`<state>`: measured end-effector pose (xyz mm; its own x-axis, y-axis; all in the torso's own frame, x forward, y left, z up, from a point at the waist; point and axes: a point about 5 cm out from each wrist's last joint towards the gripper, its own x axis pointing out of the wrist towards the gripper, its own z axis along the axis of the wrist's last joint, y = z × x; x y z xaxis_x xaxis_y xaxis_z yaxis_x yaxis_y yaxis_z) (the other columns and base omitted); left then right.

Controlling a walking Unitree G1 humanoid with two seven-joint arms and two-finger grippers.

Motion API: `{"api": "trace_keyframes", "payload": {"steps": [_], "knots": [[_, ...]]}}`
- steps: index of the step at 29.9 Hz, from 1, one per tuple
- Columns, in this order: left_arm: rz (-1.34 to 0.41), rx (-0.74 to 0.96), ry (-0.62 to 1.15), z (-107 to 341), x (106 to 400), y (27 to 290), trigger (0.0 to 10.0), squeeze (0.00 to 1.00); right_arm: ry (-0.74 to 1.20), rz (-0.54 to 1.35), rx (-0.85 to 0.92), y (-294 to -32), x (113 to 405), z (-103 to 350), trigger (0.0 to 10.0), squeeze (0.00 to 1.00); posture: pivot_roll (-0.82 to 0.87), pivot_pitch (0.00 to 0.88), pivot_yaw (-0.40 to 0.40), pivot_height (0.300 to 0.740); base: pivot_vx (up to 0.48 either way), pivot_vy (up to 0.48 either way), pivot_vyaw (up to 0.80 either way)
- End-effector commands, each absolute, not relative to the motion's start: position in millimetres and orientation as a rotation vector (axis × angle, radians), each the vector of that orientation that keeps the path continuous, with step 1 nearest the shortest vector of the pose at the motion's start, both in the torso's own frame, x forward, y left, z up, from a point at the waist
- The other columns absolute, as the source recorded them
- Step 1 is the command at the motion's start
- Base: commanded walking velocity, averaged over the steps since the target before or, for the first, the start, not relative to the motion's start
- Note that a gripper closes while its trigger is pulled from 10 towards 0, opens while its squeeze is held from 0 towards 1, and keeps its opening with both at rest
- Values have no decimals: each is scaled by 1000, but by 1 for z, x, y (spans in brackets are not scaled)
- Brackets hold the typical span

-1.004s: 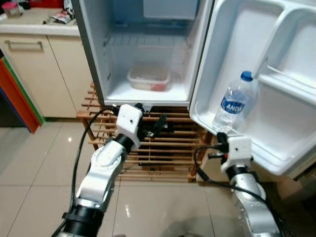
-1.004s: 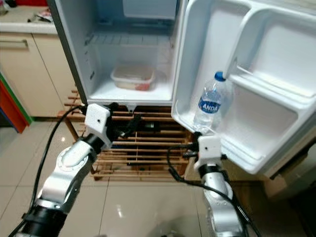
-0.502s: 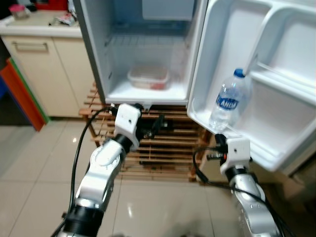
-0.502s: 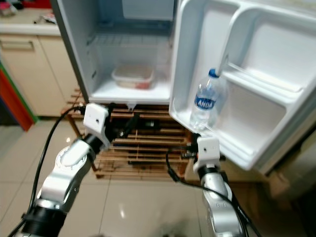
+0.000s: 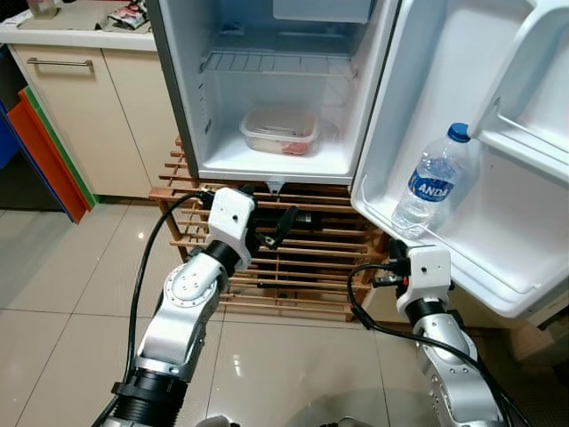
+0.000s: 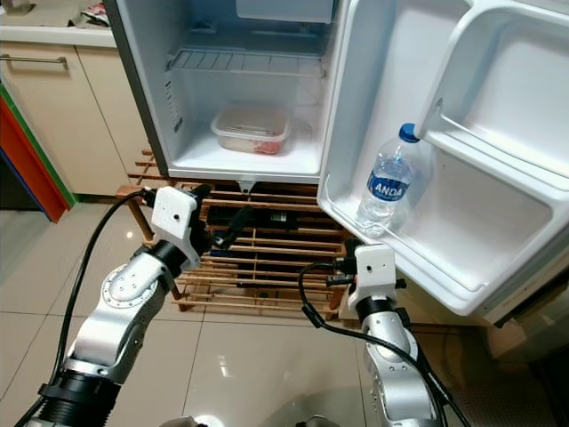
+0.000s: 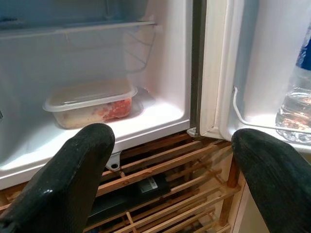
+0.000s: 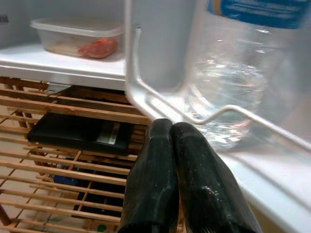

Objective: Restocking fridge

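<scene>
Directly ahead of me stands the small fridge (image 5: 182,89), its door (image 5: 444,107) swung fully open to my right. Its lower compartment floor is lit and bears one item. Beneath the fridge sits a slatted wooden rack (image 5: 311,267) on the pale tiled floor (image 5: 62,294), with a dark flat object (image 8: 77,133) lying among the slats. To my left runs a cream cabinet (image 5: 80,116) with a metal handle, and coloured boards (image 5: 49,147) lean against its side.

My left arm reaches forward at rack height, below the fridge's bottom edge. My left gripper (image 7: 170,179) has its two black fingers (image 7: 73,179) spread wide, nothing between them, pointing toward the gap where fridge body meets door.

My right arm is raised just under the door's lower shelf. My right gripper (image 8: 170,174) has its fingers pressed together, holding nothing, the tips close beneath the wire rail of that shelf.

A water bottle (image 5: 431,178) with a blue cap and blue label stands upright in the door's lower shelf, behind the rail.

A clear lidded food container (image 5: 280,132) with reddish contents rests on the fridge floor, toward the back.
</scene>
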<state>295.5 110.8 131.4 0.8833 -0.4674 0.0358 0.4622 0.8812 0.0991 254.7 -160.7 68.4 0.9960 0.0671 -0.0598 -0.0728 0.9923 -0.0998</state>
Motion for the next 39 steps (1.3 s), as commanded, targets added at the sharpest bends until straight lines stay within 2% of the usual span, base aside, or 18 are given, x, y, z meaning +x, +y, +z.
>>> {"api": "trace_keyframes", "payload": {"steps": [1,9,39], "knots": [[-495,87,-60,132,297,107,10000,0,60,62,-111,-164,255,69,10000,0,-22,0,-19,711,0,-292,0],[-489,85,-61,132,299,107,10000,0,63,59,-111,-165,255,68,10000,0,-23,0,-19,711,0,-275,0],[-477,92,-75,134,300,106,10000,0,73,55,-108,-167,254,67,10000,0,-27,0,-23,711,0,0,0]]}}
